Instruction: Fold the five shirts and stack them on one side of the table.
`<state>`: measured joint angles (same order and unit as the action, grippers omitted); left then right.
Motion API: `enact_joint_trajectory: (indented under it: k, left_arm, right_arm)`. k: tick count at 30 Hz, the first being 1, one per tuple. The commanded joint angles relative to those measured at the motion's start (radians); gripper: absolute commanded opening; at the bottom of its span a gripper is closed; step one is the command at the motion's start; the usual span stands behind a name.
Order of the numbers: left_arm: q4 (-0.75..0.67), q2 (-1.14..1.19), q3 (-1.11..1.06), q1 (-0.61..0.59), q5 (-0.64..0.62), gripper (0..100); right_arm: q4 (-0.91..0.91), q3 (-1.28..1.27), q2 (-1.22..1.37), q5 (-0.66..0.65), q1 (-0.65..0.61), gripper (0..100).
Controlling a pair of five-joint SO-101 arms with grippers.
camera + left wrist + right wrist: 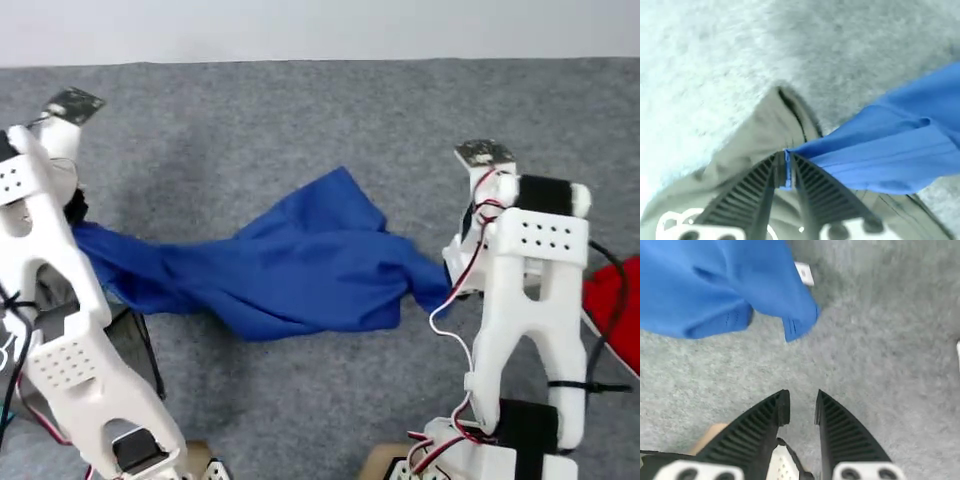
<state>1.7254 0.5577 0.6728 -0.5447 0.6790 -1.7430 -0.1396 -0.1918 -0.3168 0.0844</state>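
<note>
Nearest your left wrist camera, the left gripper [785, 172] is clenched on a hem of the blue shirt [900, 150], probably pinning that end so you can stretch the bunched cloth flat. Beneath it lies a grey-green cloth [765, 125], possibly another shirt; you cannot tell. Your right gripper [799, 410] is released, its jaws apart with nothing between them, over the grey table [890, 340] near the shirt's free corner, likely lined up to take it. A red cloth [615, 295] is cut off at the high view's edge.
</note>
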Motion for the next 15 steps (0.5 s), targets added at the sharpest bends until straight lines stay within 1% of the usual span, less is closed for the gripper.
enact_joint_trajectory:
  k: [1,5,9,13,15]
  left_arm:
    - [0.006,-0.046,-0.002,-0.038,-0.072,1]
    - [0.011,0.032,-0.007,-0.041,-0.071,1]
    - [0.029,0.080,-0.007,-0.012,0.025,2]
    - [0.029,0.080,-0.008,-0.009,0.106,15]
    - [0.028,0.084,-0.005,-0.009,0.149,20]
  right_arm:
    - [0.031,0.055,0.005,0.006,-0.048,9.0]
    - [0.035,0.058,0.076,0.006,-0.088,9.0]
    - [0.035,0.058,0.139,0.008,-0.097,9.0]
    - [0.036,0.060,0.166,0.006,-0.097,9.0]
    - [0.036,0.072,0.171,0.006,-0.097,9.0]
